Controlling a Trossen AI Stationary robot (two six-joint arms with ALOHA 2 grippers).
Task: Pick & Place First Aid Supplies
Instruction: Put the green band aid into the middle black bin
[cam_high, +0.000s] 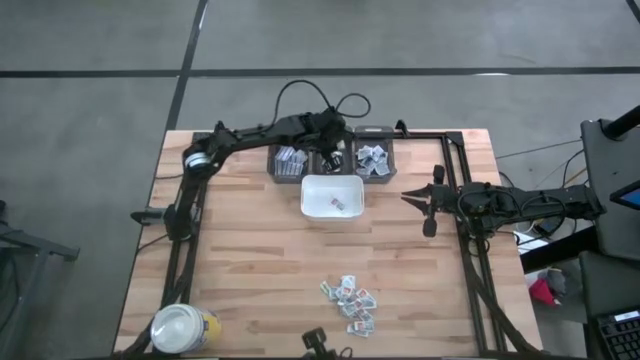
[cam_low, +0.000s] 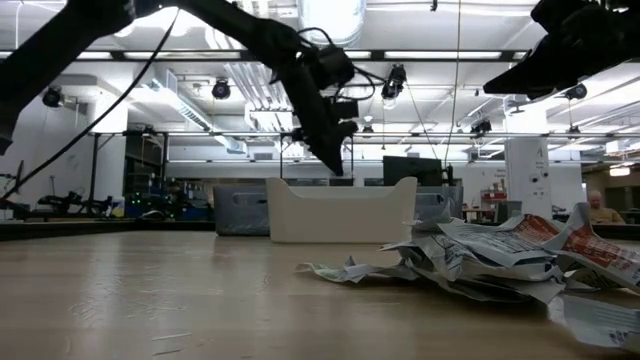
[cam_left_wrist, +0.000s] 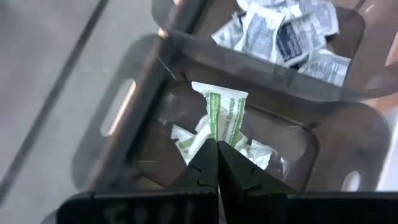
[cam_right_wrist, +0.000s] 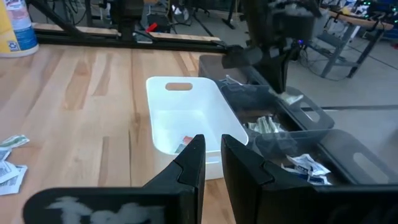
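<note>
My left gripper (cam_high: 337, 152) reaches over the middle one of three grey bins (cam_high: 328, 165) at the table's far edge, shut on a white packet with a green stripe (cam_left_wrist: 226, 111). More green-printed packets (cam_left_wrist: 186, 140) lie on that bin's floor. The neighbouring bin (cam_left_wrist: 292, 28) holds white and blue-printed sachets. A white tray (cam_high: 306, 196) stands just in front of the bins with a packet (cam_high: 337, 204) inside. A loose pile of first aid supplies (cam_high: 350, 298) lies near the front edge. My right gripper (cam_right_wrist: 211, 155) waits at the right, slightly open, with nothing between its fingers. My left gripper pinches the green-striped packet by its near end (cam_left_wrist: 218, 133) between the two fingertips. The fingers slant down from the table's left. The packet sticks out beyond the fingertips along their line, over the middle bin and above the packets on its floor.
A yellow jar with a white lid (cam_high: 184, 326) stands at the near left corner. Black frame rails (cam_high: 470, 250) run along the table's left, right and far sides. Bare wood lies between the tray and the pile.
</note>
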